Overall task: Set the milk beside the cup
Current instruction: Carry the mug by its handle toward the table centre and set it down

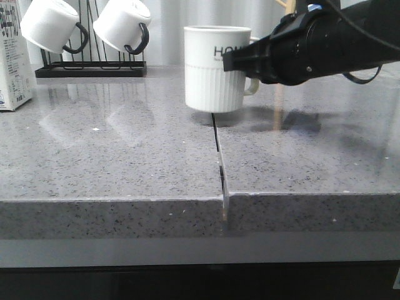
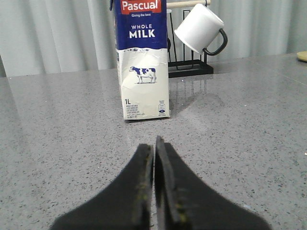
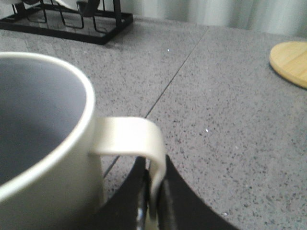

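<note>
The cup [image 1: 215, 69], a cream ribbed mug lettered "HO…", is at the middle back of the grey counter. My right gripper [image 1: 240, 62] reaches in from the right and is shut on the cup's handle [image 3: 134, 136]; the right wrist view shows the fingers pinching the handle's outer bar at the gripper [image 3: 154, 177], with the cup body [image 3: 43, 143] beside them. I cannot tell whether the cup rests on the counter. The milk [image 1: 12, 62] stands upright at the far left edge. In the left wrist view the milk [image 2: 142, 62] is straight ahead, well beyond my left gripper [image 2: 154, 148], which is shut and empty.
A black rack [image 1: 90, 69] at the back left holds two white mugs with black handles [image 1: 50, 25] [image 1: 123, 24]; one [image 2: 199, 29] shows behind the milk. A counter seam [image 1: 219, 156] runs forward from the cup. A wooden board [image 3: 290, 62] lies to the right. The counter's front edge [image 1: 125, 209] is near.
</note>
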